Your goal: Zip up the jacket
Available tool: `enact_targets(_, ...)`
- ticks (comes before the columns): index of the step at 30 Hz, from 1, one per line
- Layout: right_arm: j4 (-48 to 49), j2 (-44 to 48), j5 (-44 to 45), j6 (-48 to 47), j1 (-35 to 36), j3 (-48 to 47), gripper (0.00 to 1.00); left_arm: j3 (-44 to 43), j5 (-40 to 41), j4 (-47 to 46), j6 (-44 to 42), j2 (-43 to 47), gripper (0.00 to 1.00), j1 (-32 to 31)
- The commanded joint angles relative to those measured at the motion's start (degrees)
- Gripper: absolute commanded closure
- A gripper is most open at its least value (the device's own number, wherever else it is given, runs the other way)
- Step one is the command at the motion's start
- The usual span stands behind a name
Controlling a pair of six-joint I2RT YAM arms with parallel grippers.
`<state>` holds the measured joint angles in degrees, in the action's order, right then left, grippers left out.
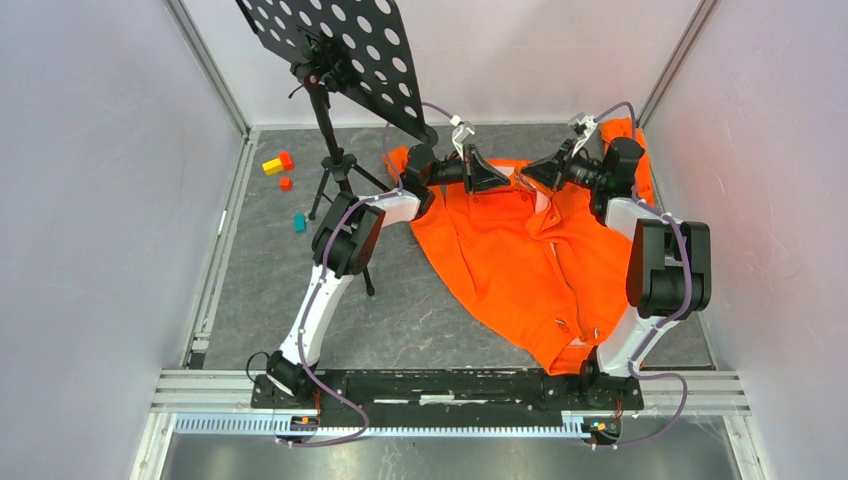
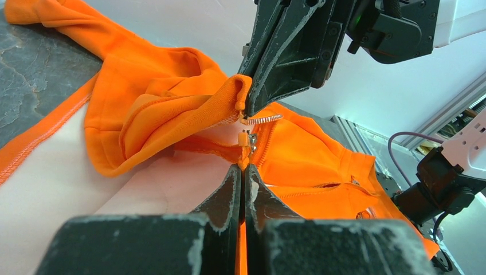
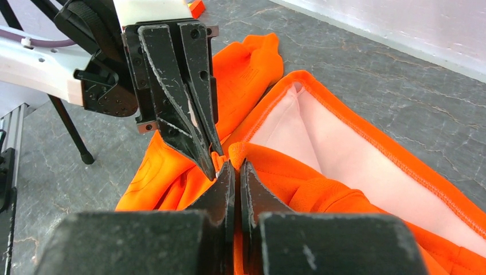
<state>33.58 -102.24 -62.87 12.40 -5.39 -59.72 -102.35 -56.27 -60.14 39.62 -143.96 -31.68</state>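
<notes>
Your left gripper (image 2: 243, 171) is pressed fully shut, its scuffed black fingers pinching a thin fold of the jacket (image 1: 520, 260) just below the slider (image 2: 247, 140). Your right gripper (image 3: 236, 167) is clamped just as tight on the orange jacket edge. It meets the left one tip to tip, the two nearly touching. Between them a short run of pale metal teeth (image 2: 261, 119) sticks out sideways. The jacket is soft, bright orange fleece with stitched hems and a smooth pale pink lining (image 3: 344, 149). It lies rumpled on the dark grey, stone-patterned table (image 1: 400, 320), right of centre, stretching from the right arm's base to the far side where both grippers hold it. At far left stand a black perforated stand (image 1: 330, 40) and a few small coloured blocks (image 1: 278, 163).
</notes>
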Motion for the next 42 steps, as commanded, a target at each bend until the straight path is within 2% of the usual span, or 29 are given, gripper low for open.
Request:
enact_targets(1, 0.55, -0.51, -3.11, -0.79, -0.24, -0.22, 1.00, -2.18, -1.81, -2.93, 1.49, 2.07, 0.98, 0.38)
enact_targets(17, -1.92, -1.26, -4.32, -2.72, -0.67, -0.74, 1.00, -2.07, -2.26, -4.04, 2.26, 2.18, 0.98, 1.10)
enact_targets(31, 4.02, -0.86, -5.68, 1.78, -1.03, 0.92, 1.00, -2.24, -2.53, -4.11, 2.22, 1.86, 0.98, 1.10)
enact_targets(42, 5.11, 0.18, -5.68, 2.30, -1.20, 1.91, 1.00, -2.07, -2.13, -3.14, 1.37, 1.86, 0.98, 1.46)
